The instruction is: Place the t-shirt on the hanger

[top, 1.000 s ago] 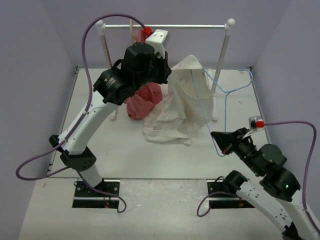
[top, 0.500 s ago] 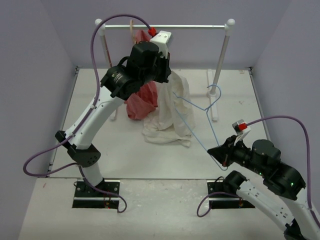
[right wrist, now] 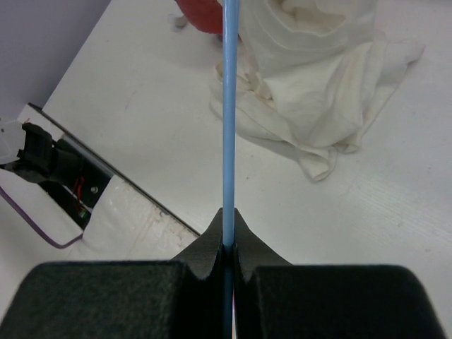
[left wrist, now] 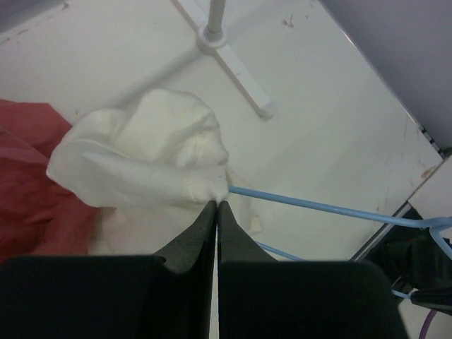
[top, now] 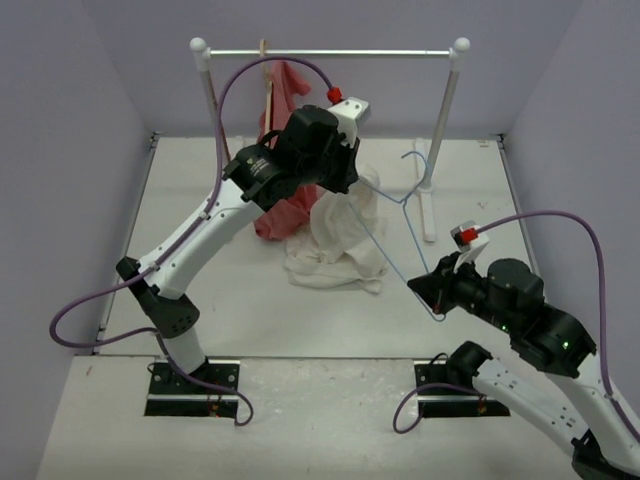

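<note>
The cream t-shirt [top: 340, 235] hangs bunched from my left gripper [top: 345, 185] and trails onto the table. In the left wrist view my left gripper [left wrist: 217, 204] is shut on a fold of the t-shirt [left wrist: 141, 162]. The light-blue wire hanger [top: 400, 235] slants from the cloth down to my right gripper [top: 432, 300], its hook [top: 420, 165] up near the rack post. In the right wrist view my right gripper [right wrist: 227, 233] is shut on the hanger's wire [right wrist: 228, 106]. One hanger arm [left wrist: 318, 206] enters the cloth right at my left fingertips.
A white clothes rack [top: 330, 53] stands at the back, with its right post [top: 445, 110] and foot [top: 428, 215] beside the hanger hook. A red garment [top: 285, 195] hangs behind my left arm. Purple walls close in both sides.
</note>
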